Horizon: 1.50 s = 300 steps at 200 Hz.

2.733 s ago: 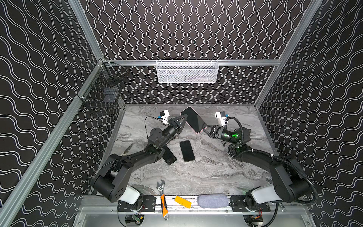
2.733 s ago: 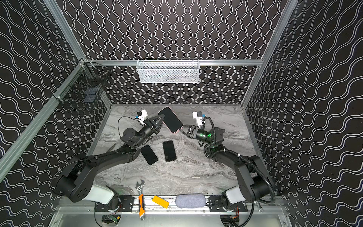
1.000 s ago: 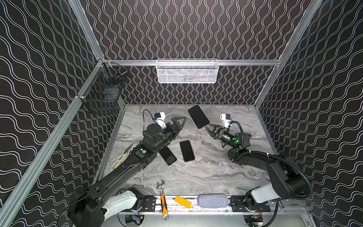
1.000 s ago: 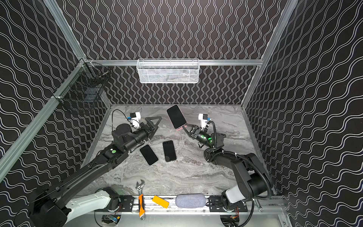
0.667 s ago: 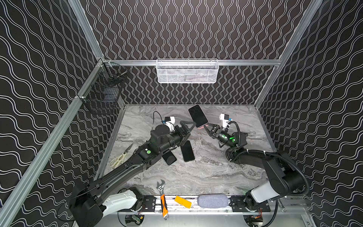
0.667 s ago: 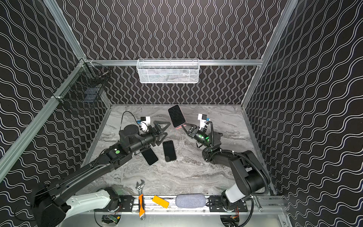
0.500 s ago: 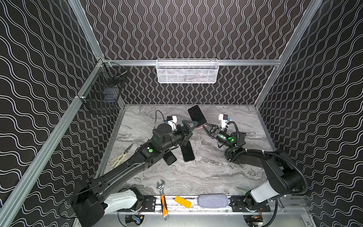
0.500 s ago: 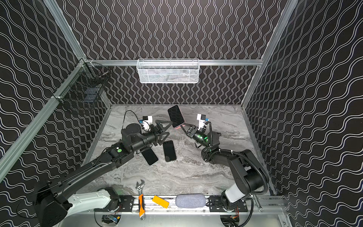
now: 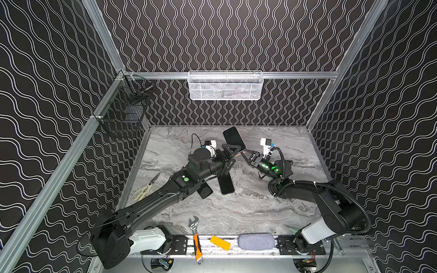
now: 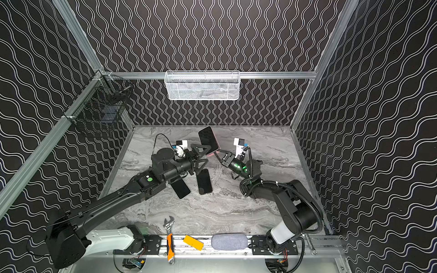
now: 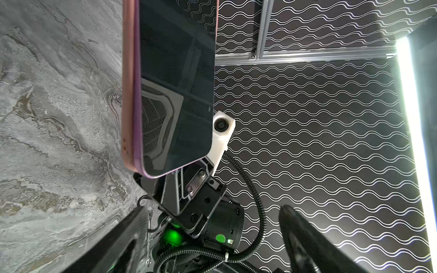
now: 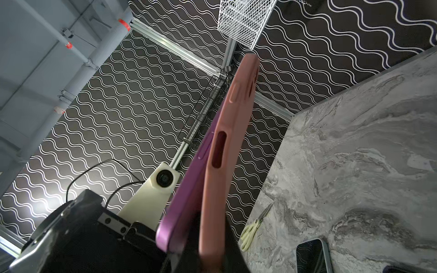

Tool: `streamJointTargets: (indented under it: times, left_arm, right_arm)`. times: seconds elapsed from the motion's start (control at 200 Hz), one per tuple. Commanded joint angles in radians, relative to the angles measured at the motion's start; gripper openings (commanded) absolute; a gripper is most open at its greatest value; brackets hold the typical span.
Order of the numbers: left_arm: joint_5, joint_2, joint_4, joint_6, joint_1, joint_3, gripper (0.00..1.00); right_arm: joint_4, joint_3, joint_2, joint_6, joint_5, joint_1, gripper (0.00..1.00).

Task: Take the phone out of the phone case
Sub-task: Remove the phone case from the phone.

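In both top views the right gripper (image 9: pixel 244 153) is clamped on the lower end of the phone (image 9: pixel 233 137), which it holds tilted above the back of the table (image 9: pixel 260 212), screen up. The left gripper (image 9: pixel 236 155) hangs just beside that end with its jaws spread wide. Whether it touches the phone cannot be told. Two other phones (image 9: pixel 227 186) lie flat under the left arm.

In the left wrist view a pink case (image 11: pixel 127 82) lies behind the phone, whose purple edge stands out of it. The left fingers (image 11: pixel 132 236) stand well apart and hold nothing.

In the right wrist view the phone's purple edge (image 12: pixel 189 189) spreads away from the case toward the gripped end. Scissors (image 12: pixel 250 231) lie on the table.
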Motion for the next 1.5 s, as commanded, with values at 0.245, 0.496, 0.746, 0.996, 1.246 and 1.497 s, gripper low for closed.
streamJointTargets:
  times: [0.245, 0.496, 0.746, 0.996, 1.246, 1.497]
  left_arm:
    - [-0.012, 0.019, 0.076, -0.009, 0.000, -0.013, 0.89]
    - [-0.024, 0.025, 0.095, -0.021, 0.000, -0.025, 0.88]
    - [-0.035, 0.017, 0.110, -0.022, 0.003, -0.030, 0.87]
    - [-0.044, 0.018, 0.116, -0.019, 0.017, -0.050, 0.86]
    - [-0.047, 0.037, 0.121, -0.020, 0.030, -0.064, 0.85]
    - [-0.043, 0.022, 0.126, -0.011, 0.034, -0.061, 0.84]
  right_arm:
    - [0.091, -0.017, -0.023, -0.010, 0.036, 0.015, 0.03]
    - [0.093, -0.029, -0.033, -0.015, 0.046, 0.028, 0.03]
    - [0.103, -0.043, -0.033, -0.014, 0.052, 0.035, 0.03]
    - [0.104, -0.052, -0.047, -0.016, 0.056, 0.040, 0.03]
    - [0.096, -0.063, -0.068, -0.024, 0.063, 0.055, 0.03]
    - [0.094, -0.071, -0.060, -0.033, 0.070, 0.063, 0.03]
